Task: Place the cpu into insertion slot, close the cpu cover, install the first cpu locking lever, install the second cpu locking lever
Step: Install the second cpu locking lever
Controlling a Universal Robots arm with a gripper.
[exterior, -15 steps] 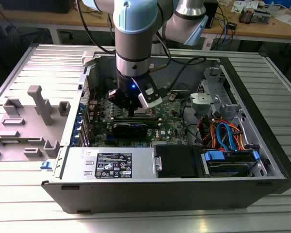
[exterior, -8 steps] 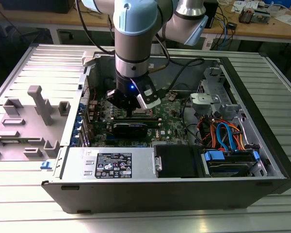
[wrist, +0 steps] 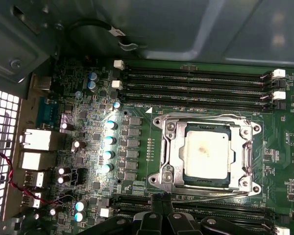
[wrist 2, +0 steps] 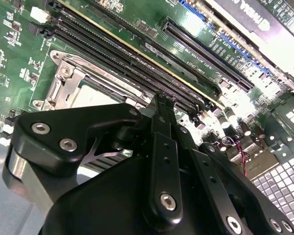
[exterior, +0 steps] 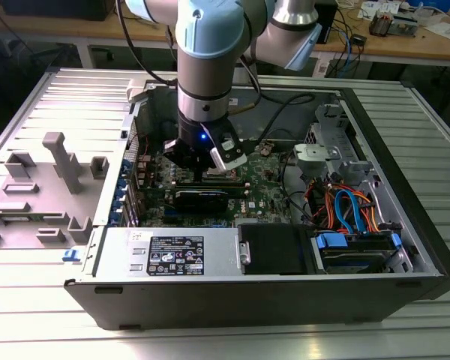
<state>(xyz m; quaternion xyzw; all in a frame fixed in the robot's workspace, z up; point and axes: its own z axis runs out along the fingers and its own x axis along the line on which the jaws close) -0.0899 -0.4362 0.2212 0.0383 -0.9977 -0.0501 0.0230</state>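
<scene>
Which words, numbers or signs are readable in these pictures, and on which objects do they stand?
On the graphics card: 'NVIDIA'.
On the white label: print too small to read.
On the green circuit board: white markings, too small to read.
On the cpu: no readable marking.

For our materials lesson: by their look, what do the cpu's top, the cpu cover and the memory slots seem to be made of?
The cpu: pale matte metal, with a faint brownish smudge. The cpu cover: shiny silver metal, probably steel, catching bright glints. The memory slots: dull black plastic with white end clips, as it looks.
</scene>
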